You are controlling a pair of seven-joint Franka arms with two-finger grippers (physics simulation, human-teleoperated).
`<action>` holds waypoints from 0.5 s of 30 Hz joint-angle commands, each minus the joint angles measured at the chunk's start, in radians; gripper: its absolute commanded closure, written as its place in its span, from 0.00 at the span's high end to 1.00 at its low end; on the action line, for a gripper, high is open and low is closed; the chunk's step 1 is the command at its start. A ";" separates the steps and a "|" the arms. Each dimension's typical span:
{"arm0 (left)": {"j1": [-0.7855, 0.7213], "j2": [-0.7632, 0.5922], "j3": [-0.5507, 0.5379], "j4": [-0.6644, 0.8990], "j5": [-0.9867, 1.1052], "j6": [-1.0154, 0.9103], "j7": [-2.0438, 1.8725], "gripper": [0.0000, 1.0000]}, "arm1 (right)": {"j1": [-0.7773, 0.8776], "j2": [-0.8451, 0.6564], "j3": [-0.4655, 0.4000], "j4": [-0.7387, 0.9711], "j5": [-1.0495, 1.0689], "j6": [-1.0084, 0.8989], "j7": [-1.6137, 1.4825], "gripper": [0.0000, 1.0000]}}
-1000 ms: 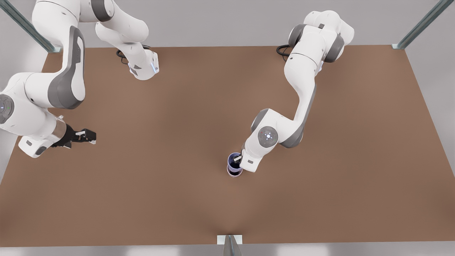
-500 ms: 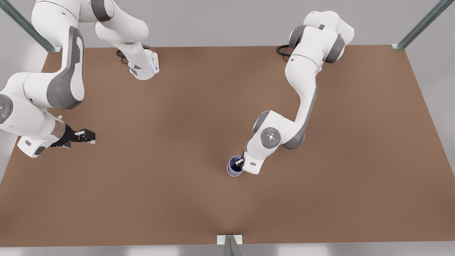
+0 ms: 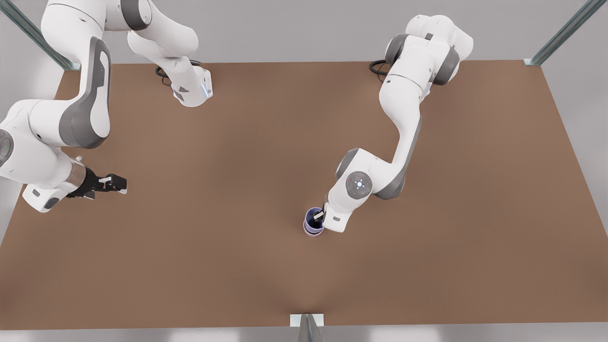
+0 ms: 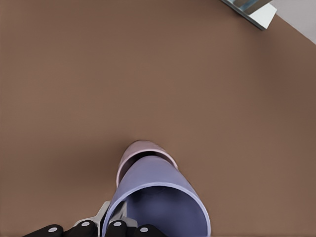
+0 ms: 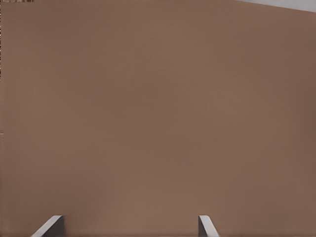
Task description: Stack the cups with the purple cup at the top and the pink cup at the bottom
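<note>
The purple cup (image 3: 312, 218) sits over the pink cup (image 3: 313, 232), near the table's middle in the front view. Only the pink cup's lower rim peeks out beneath it. In the left wrist view the purple cup (image 4: 158, 200) hangs tilted above the pink cup (image 4: 142, 152), whose mouth shows just beyond it. My left gripper (image 3: 320, 216) is shut on the purple cup's rim, one finger inside the wall and one outside. I cannot tell whether the purple cup rests fully in the pink one. My right gripper (image 3: 119, 184) waits open at the front view's left, its fingertips (image 5: 52, 225) wide apart over bare table.
The brown table (image 3: 213, 266) stretches wide around the cups. A metal bracket (image 3: 307, 321) sits at the near edge, and frame posts (image 3: 560, 35) stand at the far corners. The arm bases (image 3: 192, 90) are at the far edge.
The left arm's wrist has shifted slightly while the purple cup stays over the pink cup. The right arm has drifted a little toward the front view's left.
</note>
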 commanded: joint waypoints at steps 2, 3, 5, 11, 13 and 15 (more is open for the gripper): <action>0.001 0.003 0.000 0.001 -0.002 0.010 -0.003 0.21 | 0.002 -0.001 0.000 0.000 0.008 0.002 0.002 1.00; 0.001 0.003 0.000 -0.001 0.001 0.010 -0.003 0.21 | 0.001 -0.001 0.000 0.000 0.009 0.003 -0.002 1.00; 0.001 0.003 0.000 -0.001 0.003 0.010 -0.003 0.26 | -0.001 -0.001 0.000 0.000 0.009 0.002 -0.004 1.00; 0.010 -0.004 0.000 -0.001 0.004 0.006 0.008 0.57 | -0.001 -0.002 -0.001 0.000 0.008 0.002 -0.005 1.00; 0.010 -0.009 0.000 -0.001 0.006 0.003 0.009 0.61 | -0.001 -0.002 -0.001 0.000 0.008 0.002 -0.005 1.00; 0.010 -0.009 0.000 -0.001 0.006 0.003 0.009 0.64 | -0.001 -0.002 0.000 0.000 0.008 0.000 -0.005 1.00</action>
